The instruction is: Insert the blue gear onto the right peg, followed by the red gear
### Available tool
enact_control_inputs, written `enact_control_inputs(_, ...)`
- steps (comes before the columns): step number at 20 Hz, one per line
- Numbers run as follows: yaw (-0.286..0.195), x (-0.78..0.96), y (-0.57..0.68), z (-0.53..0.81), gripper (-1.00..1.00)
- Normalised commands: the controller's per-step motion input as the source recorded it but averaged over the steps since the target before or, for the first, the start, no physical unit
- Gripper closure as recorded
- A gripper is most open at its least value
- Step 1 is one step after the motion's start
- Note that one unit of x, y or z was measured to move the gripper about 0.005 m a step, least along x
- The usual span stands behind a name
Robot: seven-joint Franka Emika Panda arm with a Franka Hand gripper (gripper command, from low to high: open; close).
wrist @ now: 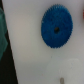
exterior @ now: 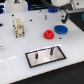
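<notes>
The blue gear lies flat on the white counter, toward the exterior view's right, its hub facing up. Being round, it has no long axis to speak of; its teeth ring the rim all the way round. The red gear sits just beside it, on the exterior view's left, also flat with hub up, the two rims close or touching; I cannot tell which.

The arm hangs above the blue gear at the top of the exterior view, well clear of it. The jaws themselves are not clear in either view, so I cannot tell if they are spread or pressed together. From the wrist camera the blue gear shows face-on, dark hole at its centre, nothing gripping it.

Nearer the front lies a dark-framed plate with two upright pegs, apart from both gears.
</notes>
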Motion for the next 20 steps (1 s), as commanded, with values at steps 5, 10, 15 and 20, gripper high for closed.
enact_control_inputs(5, 0.0, -0.25, -0.23, -0.51, -1.0)
enact_control_inputs(10, 0.0, -0.26, -0.27, -0.3, -1.0)
enact_control_inputs(15, 0.0, -0.25, -0.07, -0.06, -1.0)
enact_control_inputs(20, 0.0, -0.44, -0.02, -0.17, -1.0)
